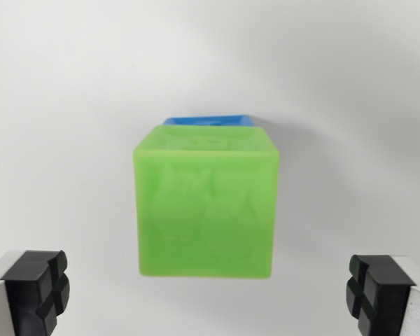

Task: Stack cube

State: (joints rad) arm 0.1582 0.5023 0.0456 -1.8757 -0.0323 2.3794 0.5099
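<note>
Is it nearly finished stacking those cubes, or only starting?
It looks nearly finished, seen from above. The green cube appears to sit on a blue cube, of which only an edge shows behind it. Nothing is in hand: the gripper is open, its fingers clear on both sides. All that seems left is backing away.

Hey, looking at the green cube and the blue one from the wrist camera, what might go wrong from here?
1. The green cube hides most of the blue cube; only a sliver shows, so their alignment is hard to judge.
2. The tool is open, its pads well clear of the green cube, which sits a little toward the wrist view's left, so one pad may touch first and nudge it.
</note>
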